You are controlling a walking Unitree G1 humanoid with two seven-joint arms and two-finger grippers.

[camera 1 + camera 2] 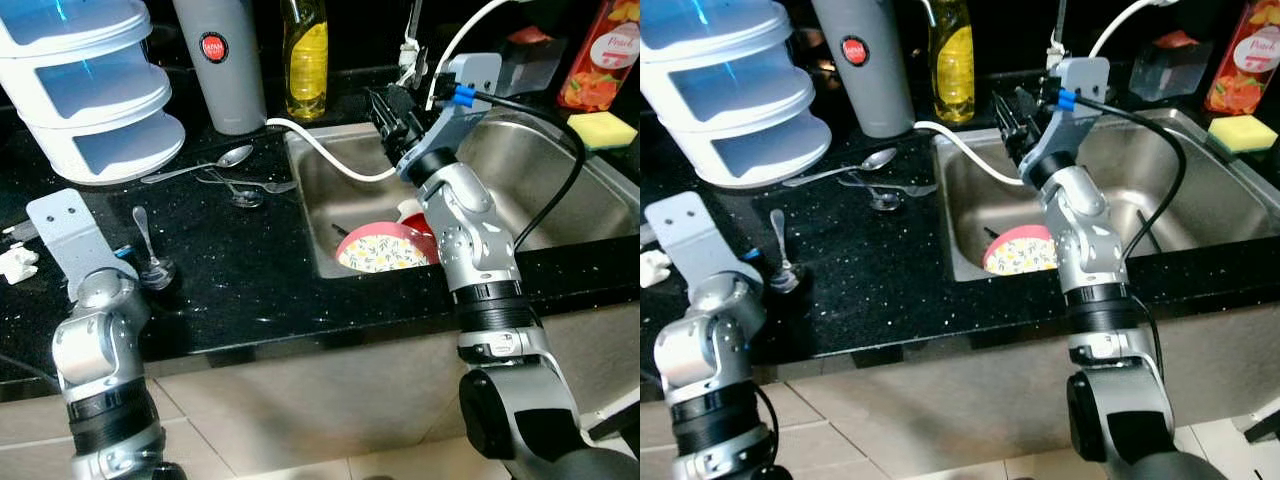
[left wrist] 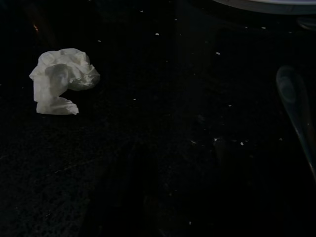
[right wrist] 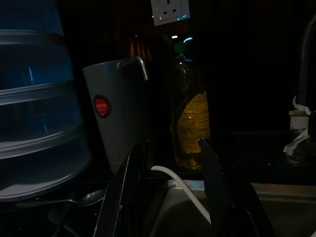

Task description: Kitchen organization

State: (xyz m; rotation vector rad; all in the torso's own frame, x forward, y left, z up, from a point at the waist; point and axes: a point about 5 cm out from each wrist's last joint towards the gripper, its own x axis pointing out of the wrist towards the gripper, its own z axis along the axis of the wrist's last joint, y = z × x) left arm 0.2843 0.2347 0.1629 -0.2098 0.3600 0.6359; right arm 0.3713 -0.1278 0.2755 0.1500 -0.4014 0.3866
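The organizing looks barely begun: several spoons [image 1: 225,158] lie loose on the black surface [image 1: 250,270] and a patterned bowl [image 1: 385,248] sits in the sink [image 1: 560,190]. The right tool [image 1: 395,120] hovers over the sink's 10 o'clock corner, fingers apart, holding nothing. The left tool is just above the black surface.

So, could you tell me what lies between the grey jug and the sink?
In the left eye view, a white cable runs between the grey jug and the sink.
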